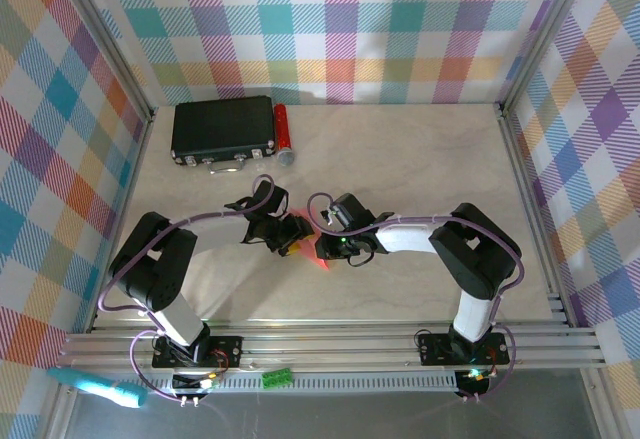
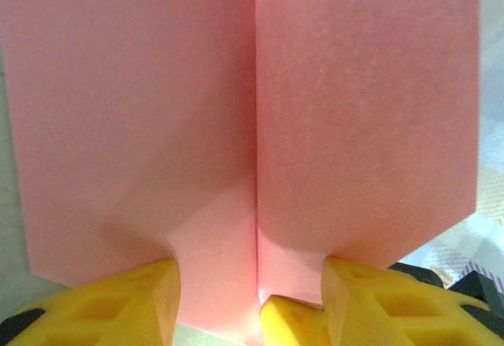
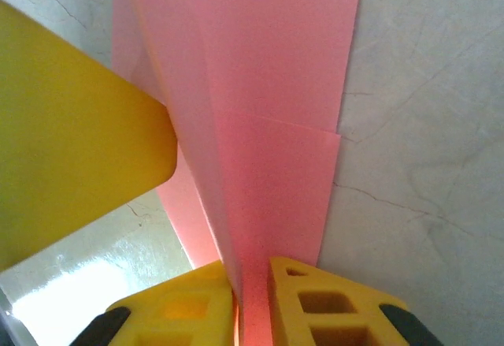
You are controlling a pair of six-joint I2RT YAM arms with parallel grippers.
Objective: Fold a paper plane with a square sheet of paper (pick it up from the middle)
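Paper [image 3: 268, 86], creased down its middle, lies between the slightly open fingers of the right end effector [image 3: 250, 273]; left end effector [image 2: 250, 277] stands half open, touching it.

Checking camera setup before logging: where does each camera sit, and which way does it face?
Top external: above and behind the bases, looking down on the table; left arm and right arm show.
Left wrist: faces the creased pink paper past the left gripper's parted fingers.
Right wrist: looking down the right gripper, slightly open around the paper's fold.
Shared: both wrist views see that paper.
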